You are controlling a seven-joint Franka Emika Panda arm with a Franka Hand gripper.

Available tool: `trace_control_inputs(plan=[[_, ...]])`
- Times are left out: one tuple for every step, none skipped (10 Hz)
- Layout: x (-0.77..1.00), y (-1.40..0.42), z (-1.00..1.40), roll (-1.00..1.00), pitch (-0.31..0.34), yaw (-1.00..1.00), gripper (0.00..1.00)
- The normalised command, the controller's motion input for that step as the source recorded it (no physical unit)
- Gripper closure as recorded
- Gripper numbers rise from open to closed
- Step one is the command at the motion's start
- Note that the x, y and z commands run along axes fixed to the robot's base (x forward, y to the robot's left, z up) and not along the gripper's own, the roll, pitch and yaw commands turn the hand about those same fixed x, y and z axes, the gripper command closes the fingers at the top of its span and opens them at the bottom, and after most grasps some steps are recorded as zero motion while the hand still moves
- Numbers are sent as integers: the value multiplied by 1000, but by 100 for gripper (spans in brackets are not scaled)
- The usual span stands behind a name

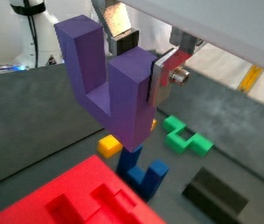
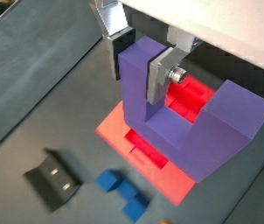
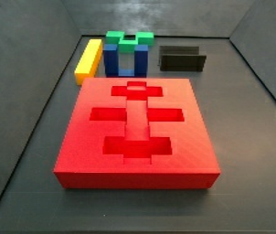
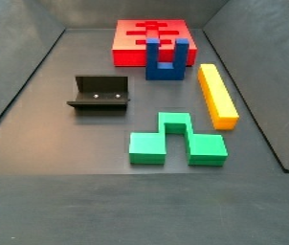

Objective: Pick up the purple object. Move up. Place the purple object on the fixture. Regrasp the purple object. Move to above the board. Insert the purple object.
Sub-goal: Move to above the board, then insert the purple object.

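I am holding the dark purple U-shaped plastic block [image 1: 117, 83] clamped in the gripper [image 1: 144, 66], high above the floor.

Both wrist views are showing me a silver finger plate [image 2: 160, 74] pressing on one prong, the second prong [image 1: 82, 52] jutting free. Below the gripper I am seeing the large flat red slab with recessed cutouts [image 2: 146, 144], then the blue block [image 1: 141, 171], yellow bar [image 1: 108, 144] and green block [image 1: 184, 136], and beside them the small black boxy fixture [image 2: 55, 179]; neither side view is catching the gripper.
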Motion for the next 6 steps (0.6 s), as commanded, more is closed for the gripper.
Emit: trace_control_inputs(plan=[[-36,44,-2,-1000,-11,-35,100],[-45,48,9,-1000,-24,-38,100],[-58,50,-2,-750,-40,-23,100],[-56,26,2,-393,-48,0,100],[-37,14,1,-228,-31,-9,100],[0,0,-23,0,0,0,100]])
